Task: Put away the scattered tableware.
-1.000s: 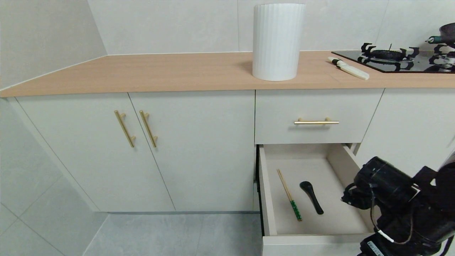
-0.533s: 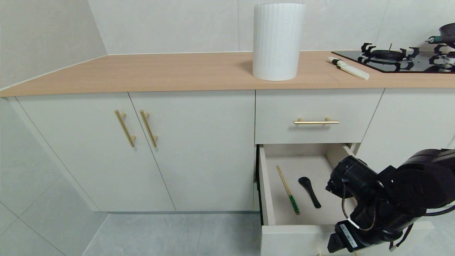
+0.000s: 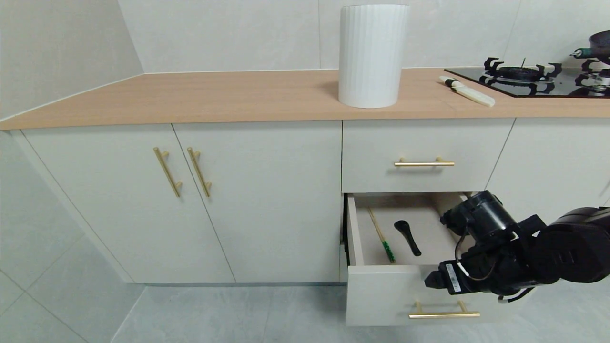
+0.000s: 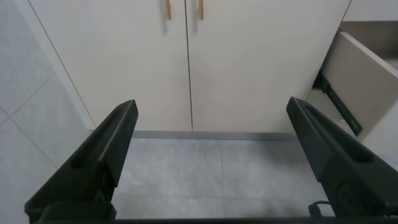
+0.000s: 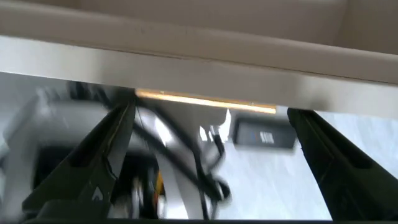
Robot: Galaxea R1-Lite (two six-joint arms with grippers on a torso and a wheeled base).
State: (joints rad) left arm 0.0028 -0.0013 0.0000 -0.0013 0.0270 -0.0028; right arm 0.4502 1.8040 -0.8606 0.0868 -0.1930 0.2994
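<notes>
Chopsticks [image 3: 381, 236] and black spoon [image 3: 407, 237] lie in the half-open drawer [image 3: 381, 295]. Right hand [image 5: 208, 124] sits at its front panel, spread wide, holding nothing. I'd push square near the gold handle [image 3: 444, 314], slow, so it doesn't skew.

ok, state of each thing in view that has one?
lower drawer: partly open, chopsticks and black spoon lying inside
upper drawer: shut
cabinet doors: both shut
left gripper: open, empty
right gripper: open, empty, at the lower drawer's front
knife: lying flat on the counter
</notes>
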